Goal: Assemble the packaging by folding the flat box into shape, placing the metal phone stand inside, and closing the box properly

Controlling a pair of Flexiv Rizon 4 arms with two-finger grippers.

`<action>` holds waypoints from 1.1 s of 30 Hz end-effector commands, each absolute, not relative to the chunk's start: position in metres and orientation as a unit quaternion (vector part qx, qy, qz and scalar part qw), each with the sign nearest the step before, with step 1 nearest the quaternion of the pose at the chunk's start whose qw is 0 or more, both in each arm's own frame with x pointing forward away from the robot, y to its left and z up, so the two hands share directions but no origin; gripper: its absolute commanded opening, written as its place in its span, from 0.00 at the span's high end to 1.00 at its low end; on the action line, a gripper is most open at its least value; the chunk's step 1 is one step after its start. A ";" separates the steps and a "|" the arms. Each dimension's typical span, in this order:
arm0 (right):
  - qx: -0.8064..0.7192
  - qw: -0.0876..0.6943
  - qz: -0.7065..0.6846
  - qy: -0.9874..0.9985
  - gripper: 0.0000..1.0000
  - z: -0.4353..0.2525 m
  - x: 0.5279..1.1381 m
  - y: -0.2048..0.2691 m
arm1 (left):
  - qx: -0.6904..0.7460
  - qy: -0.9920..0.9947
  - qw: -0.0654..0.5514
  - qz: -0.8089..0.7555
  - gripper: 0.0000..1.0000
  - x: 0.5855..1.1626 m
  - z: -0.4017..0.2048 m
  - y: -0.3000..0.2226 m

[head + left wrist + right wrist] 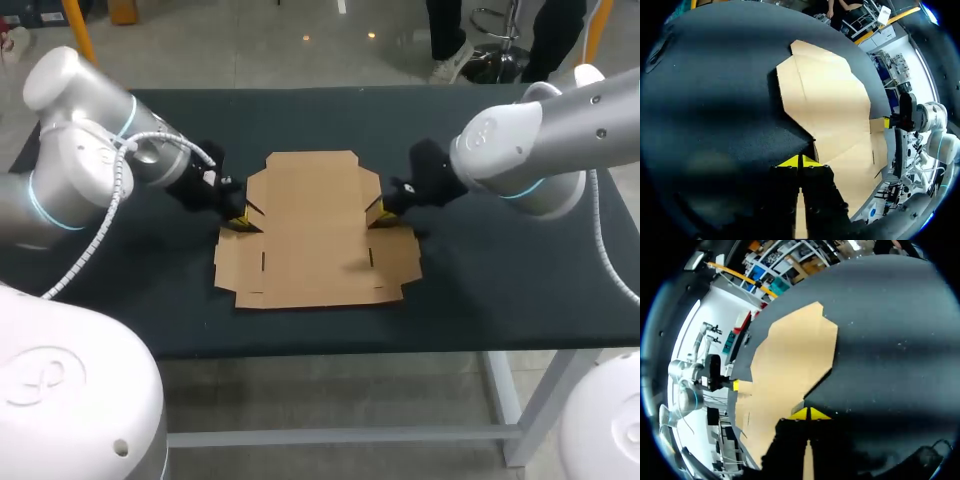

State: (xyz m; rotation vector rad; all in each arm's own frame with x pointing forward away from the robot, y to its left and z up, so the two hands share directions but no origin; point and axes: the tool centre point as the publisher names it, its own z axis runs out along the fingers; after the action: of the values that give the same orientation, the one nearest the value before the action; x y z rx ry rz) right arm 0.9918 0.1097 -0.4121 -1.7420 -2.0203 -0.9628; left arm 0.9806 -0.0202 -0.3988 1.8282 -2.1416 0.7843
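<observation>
Cardboard: flat brown cardboard box (310, 235) lies unfolded about mid-way across the black table (500, 290), with tabbed flaps out to left and right. Creases and small slots show on its near half.

Left gripper (237, 219) sits at the box's left edge, at the notch where the far panel meets the near left flap. Right gripper (381, 213) sits at the matching notch on the right edge. The left arm (90, 150) and right arm (540, 140) each come in low from their own side, with the box between them. A white coiled cable (100, 225) hangs off the left arm, clear of the box.

In the left wrist view the yellow tips are nearly together and a thin strip of cardboard runs between the fingers, so the jaws are narrow and pinch the box edge. The right wrist view shows the same narrow gap with a cardboard edge caught in it. Each wrist view also shows the other gripper's yellow tip at the opposite edge of the sheet.

Hard to make out:
- In the head view the black gripper bodies cover the tips and the flap corners under them, so only slivers of yellow show.
- Cannot tell whether the pinched flaps are lifted off the table.
- In both wrist views the gripper's own dark fingers block the nearest part of the box.
</observation>
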 end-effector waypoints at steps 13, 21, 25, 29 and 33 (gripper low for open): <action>-0.633 0.114 -0.310 -0.700 1.00 -0.408 0.989 0.123 | 0.656 -0.720 0.072 0.216 1.00 0.977 -0.394 -0.037; -0.642 0.098 -0.303 -0.697 1.00 -0.405 0.987 0.125 | 0.665 -0.715 0.067 0.204 1.00 0.973 -0.391 -0.042; -0.647 0.091 -0.299 -0.695 1.00 -0.405 0.986 0.126 | 0.668 -0.714 0.070 0.197 1.00 0.971 -0.390 -0.045; -0.652 0.089 -0.296 -0.693 1.00 -0.406 0.986 0.127 | 0.671 -0.713 0.070 0.192 1.00 0.971 -0.390 -0.048; -0.653 0.089 -0.294 -0.692 1.00 -0.406 0.985 0.127 | 0.671 -0.713 0.072 0.190 1.00 0.972 -0.391 -0.050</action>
State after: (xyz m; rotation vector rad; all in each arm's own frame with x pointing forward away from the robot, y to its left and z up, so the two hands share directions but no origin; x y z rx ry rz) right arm 0.9861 0.1239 -0.4063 -1.9171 -2.0446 -0.8951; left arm 0.9697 -0.0462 -0.3916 1.9922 -2.1224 0.6140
